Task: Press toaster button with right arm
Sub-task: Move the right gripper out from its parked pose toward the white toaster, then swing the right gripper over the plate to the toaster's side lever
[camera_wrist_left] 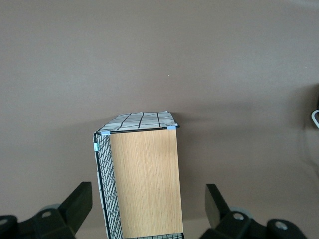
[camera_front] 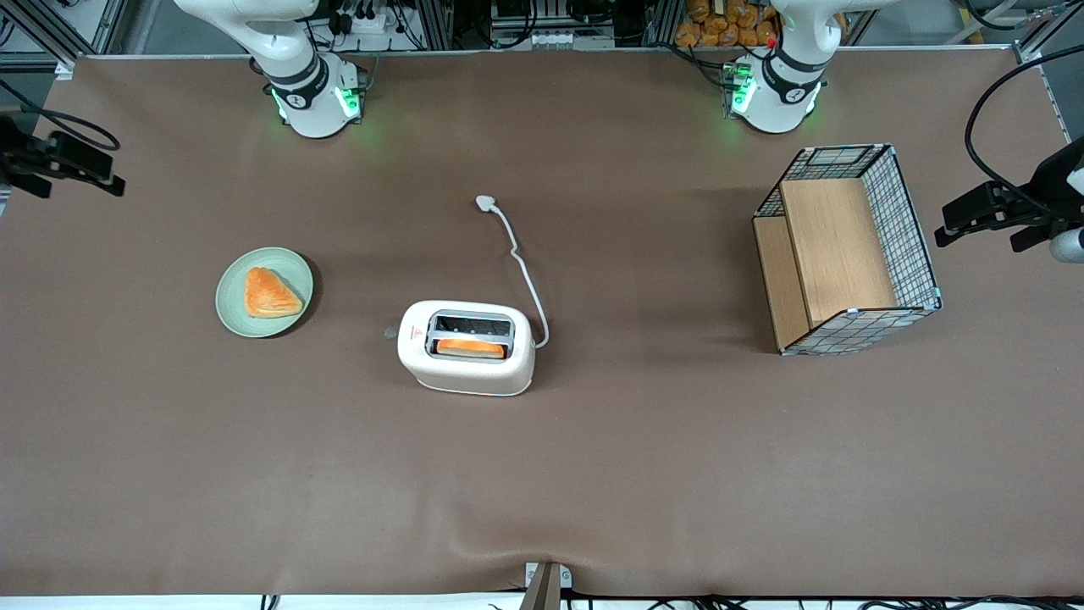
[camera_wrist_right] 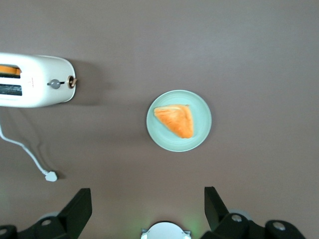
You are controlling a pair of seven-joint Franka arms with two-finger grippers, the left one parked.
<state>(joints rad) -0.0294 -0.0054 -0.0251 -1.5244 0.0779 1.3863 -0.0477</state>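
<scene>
Front view shows a cream-white, rounded two-slot toaster near the middle of the brown counter. Its slot nearer the front camera holds an orange-brown slice of toast; the other slot looks dark and bare. A red triangle sticker sits on the toaster's top, at the end toward the working arm. From that same end a small round pale-grey toaster button sticks out sideways. A thin white cord curls away from the toaster's other end and runs farther from the front camera to a white plug lying flat on the counter.

Toward the working arm's end lies a round pale-green plate, smooth and shallow, carrying one triangular golden pastry with a flaky look. Toward the parked arm's end stands a black wire-mesh basket with a checked cloth lining and light wooden panels inside.

Right wrist view looks straight down on the toaster, the plate and the plug from high above the counter. The gripper hangs there, well apart from the toaster, with its two black fingers spread wide and nothing between them. The right arm's white base stands at the counter's edge farthest from the front camera.
</scene>
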